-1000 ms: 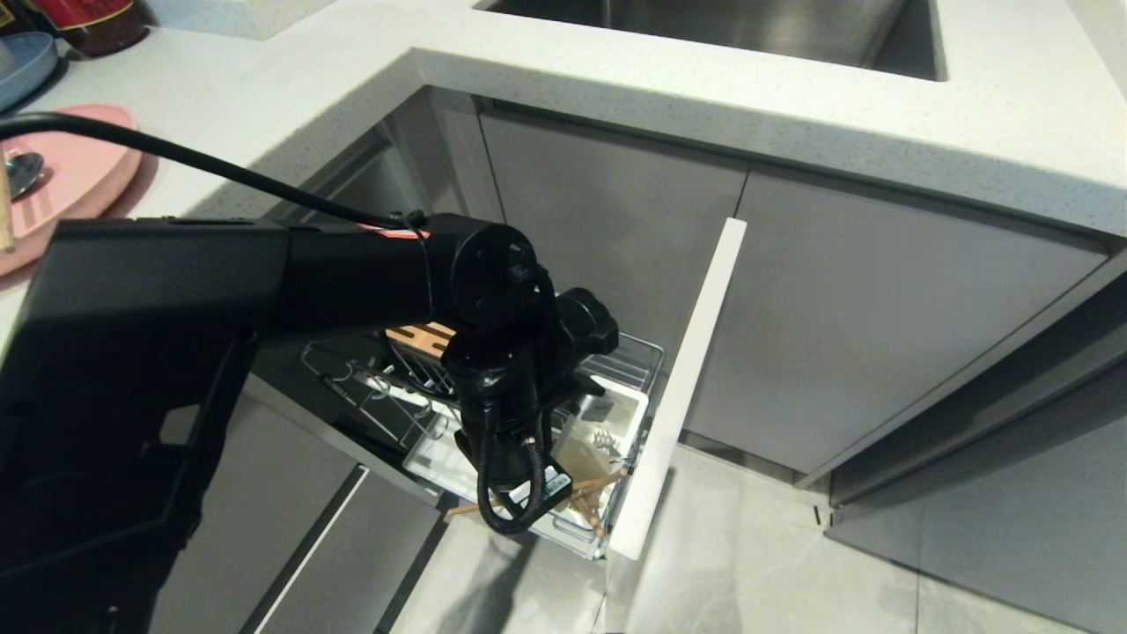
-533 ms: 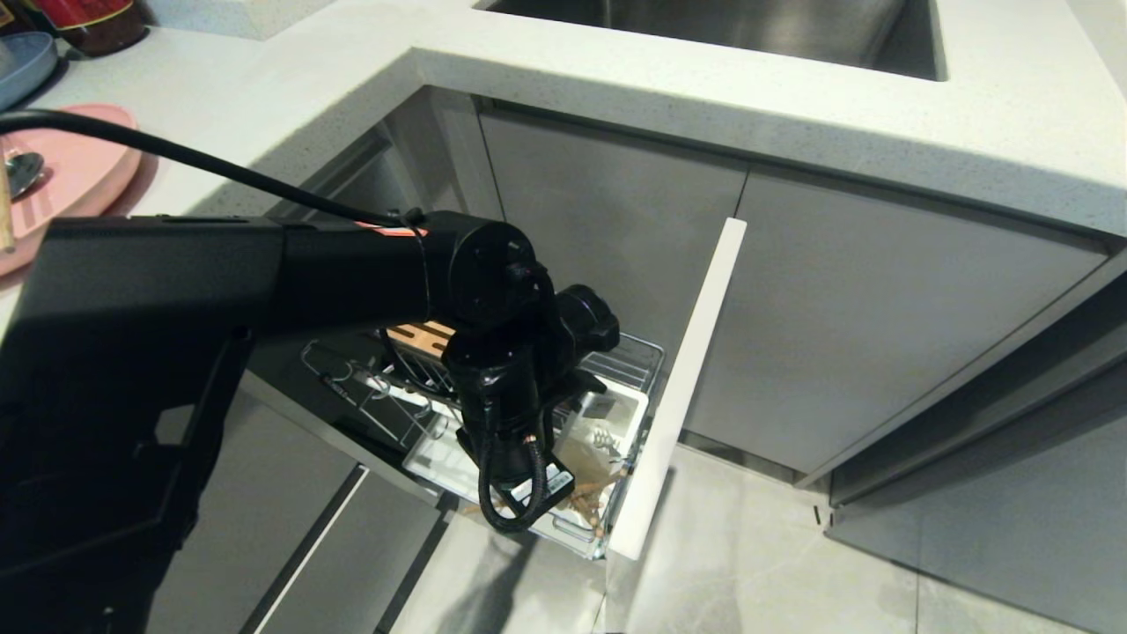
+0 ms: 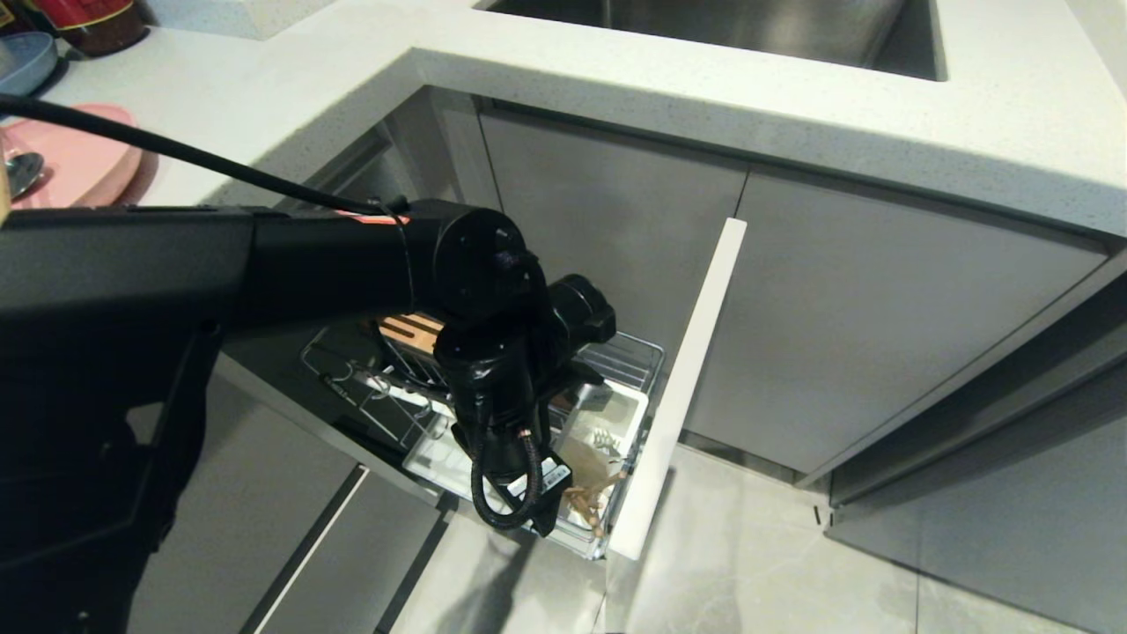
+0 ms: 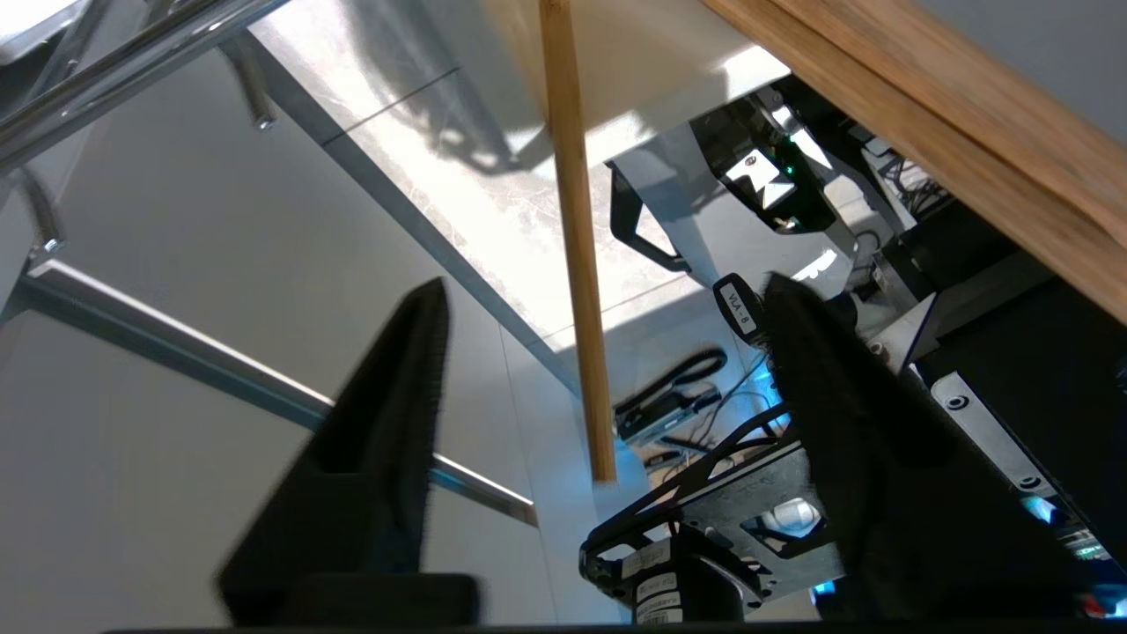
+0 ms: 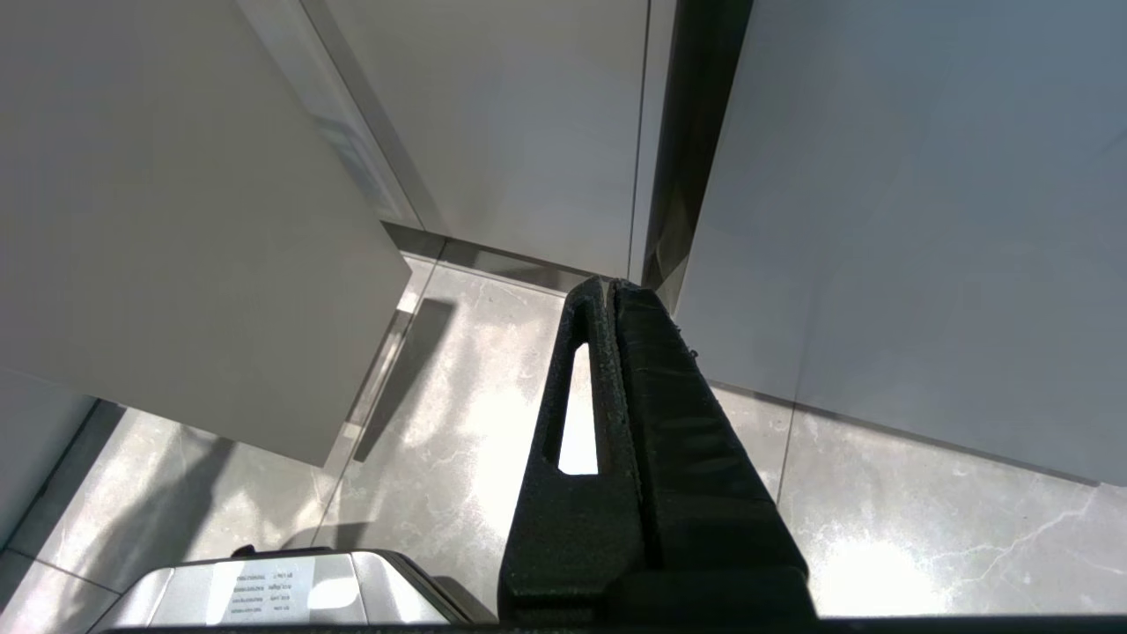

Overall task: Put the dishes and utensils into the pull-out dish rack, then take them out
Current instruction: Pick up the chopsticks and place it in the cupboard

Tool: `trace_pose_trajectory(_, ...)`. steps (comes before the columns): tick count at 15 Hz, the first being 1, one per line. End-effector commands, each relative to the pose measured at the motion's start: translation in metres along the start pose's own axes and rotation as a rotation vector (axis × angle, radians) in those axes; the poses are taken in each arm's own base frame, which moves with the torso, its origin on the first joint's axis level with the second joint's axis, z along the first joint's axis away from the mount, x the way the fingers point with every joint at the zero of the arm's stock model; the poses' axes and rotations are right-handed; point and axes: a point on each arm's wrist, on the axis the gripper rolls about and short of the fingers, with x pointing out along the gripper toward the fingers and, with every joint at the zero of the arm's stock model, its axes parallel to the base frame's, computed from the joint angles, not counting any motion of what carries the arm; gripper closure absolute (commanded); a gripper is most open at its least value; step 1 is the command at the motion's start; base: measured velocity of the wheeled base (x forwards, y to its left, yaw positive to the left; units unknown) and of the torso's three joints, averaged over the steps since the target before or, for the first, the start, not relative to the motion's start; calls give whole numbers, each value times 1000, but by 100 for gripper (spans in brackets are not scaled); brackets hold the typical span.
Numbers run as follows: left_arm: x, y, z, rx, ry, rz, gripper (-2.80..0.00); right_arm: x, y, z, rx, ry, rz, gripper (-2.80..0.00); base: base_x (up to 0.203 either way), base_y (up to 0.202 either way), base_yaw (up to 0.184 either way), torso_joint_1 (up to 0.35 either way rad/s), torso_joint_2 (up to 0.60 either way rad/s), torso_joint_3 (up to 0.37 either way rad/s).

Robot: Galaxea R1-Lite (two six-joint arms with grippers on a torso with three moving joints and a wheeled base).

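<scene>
Light wood is what fills our left wrist view: one chopstick (image 4: 577, 255) stands free in the gap between the fingers of the left gripper (image 4: 607, 304), touching neither, while a second, much nearer length of the same wood (image 4: 933, 123) crosses the corner of that view. The jaws stand wide apart, so we judge the pair has just been let go and now leans by its own weight in the utensil box (image 3: 588, 502) at the front corner of the pull-out dish rack (image 3: 629, 352), hard by the pale front panel (image 3: 682, 387). From the head view our left arm reaches down over the rack with the wrist pointed into that corner, which suits a drop into a narrow upright holder: long sticks only stay put if they go in end first. The tan ends show fanned just beyond the wrist there. The pink plate (image 3: 79, 163) lies up on the white counter (image 3: 264, 97) with the spoon (image 3: 22, 172) resting on it and the blue bowl (image 3: 22, 62) behind, well apart from the rack, so we take loading to be only begun. Our right gripper (image 5: 612, 291) hangs parked over the floor tiles, its fingers pressed together on nothing. Lifting the left gripper straight out looks wise to us, lest a finger catch a leaning stick.
</scene>
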Motion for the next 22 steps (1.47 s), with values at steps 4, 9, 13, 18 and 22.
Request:
trace_pose_trajectory(4, -50, 3, -27, -72, -122, 22, 0, 0, 0, 0, 0, -5, 0, 0, 0, 0, 0, 0, 0, 0)
trace_pose_trajectory(9, -114, -1, -64, -223, -373, 30, 0, 0, 0, 0, 0, -5, 0, 0, 0, 0, 0, 0, 0, 0)
trace_pose_trajectory(13, -172, 2, -100, -414, -705, 12, 0, 0, 0, 0, 0, -5, 0, 0, 0, 0, 0, 0, 0, 0)
trace_pose_trajectory(18, -248, 17, -180, -690, -1182, -36, 0, 0, 0, 0, 0, -5, 0, 0, 0, 0, 0, 0, 0, 0)
trace_pose_trajectory(22, -285, 26, -263, -924, -1452, 146, 0, 0, 0, 0, 0, -5, 0, 0, 0, 0, 0, 0, 0, 0)
